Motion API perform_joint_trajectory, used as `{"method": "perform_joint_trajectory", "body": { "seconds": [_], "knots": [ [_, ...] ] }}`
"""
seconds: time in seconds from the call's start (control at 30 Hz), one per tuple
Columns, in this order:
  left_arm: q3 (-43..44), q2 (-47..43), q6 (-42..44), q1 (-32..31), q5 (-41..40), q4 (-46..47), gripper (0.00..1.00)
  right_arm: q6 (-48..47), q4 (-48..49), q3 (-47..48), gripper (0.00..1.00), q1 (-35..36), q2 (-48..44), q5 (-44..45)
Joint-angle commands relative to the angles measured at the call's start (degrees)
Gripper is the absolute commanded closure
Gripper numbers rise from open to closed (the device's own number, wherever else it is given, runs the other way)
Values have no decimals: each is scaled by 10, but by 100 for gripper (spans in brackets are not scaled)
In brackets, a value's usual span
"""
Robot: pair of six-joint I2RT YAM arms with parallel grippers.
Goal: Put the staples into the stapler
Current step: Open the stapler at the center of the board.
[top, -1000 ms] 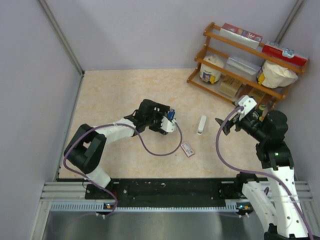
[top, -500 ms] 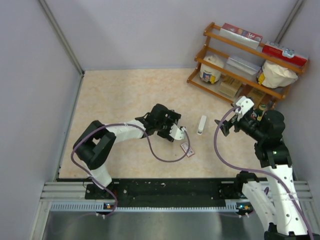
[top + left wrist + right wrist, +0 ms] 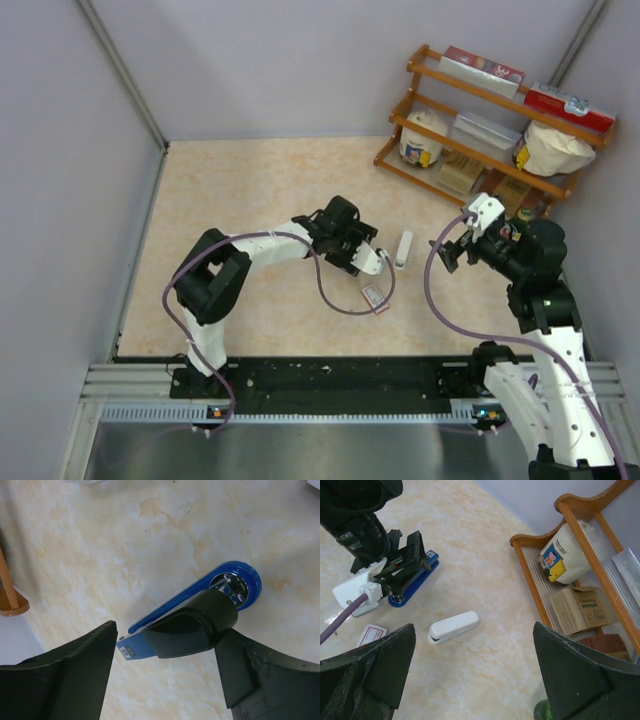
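Note:
The blue stapler (image 3: 195,597) lies on the table between my left gripper's fingers, its black part (image 3: 187,630) facing the camera. My left gripper (image 3: 167,630) is open around it, with a gap at the left finger (image 3: 75,665). The right wrist view shows the stapler (image 3: 415,580) under that gripper. In the top view the left gripper (image 3: 366,257) hides the stapler. The red-and-white staples box (image 3: 375,297) lies shut just in front of it, and also shows in the right wrist view (image 3: 370,633). No loose strips show. My right gripper (image 3: 447,252) hovers open and empty.
A white stapler (image 3: 403,250) lies between the two grippers; it also shows in the right wrist view (image 3: 452,626). A wooden shelf (image 3: 430,115) with bags and boxes stands at the back right. Grey walls enclose the table on the left and the back.
My left gripper has swept right and slightly nearer across the table, reaching the blue stapler close to the white stapler and the box. The right arm has barely moved.

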Motion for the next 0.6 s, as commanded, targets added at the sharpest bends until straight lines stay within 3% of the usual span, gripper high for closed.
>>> {"method": "perform_joint_trajectory", "body": {
  "seconds": [0.0, 0.13, 0.37, 0.57],
  "knots": [
    [69, 23, 23, -3, 14, -88, 25, -11, 19, -5, 1, 3, 3, -3],
    [97, 34, 41, -4, 16, -127, 38, -13, 19, -8, 1, 3, 4, -7],
    [111, 39, 51, -10, 31, -168, 51, -15, 19, -10, 1, 4, 4, -11],
    [112, 40, 55, -12, 41, -193, 52, -16, 19, -11, 1, 4, 6, -12]
  ]
}}
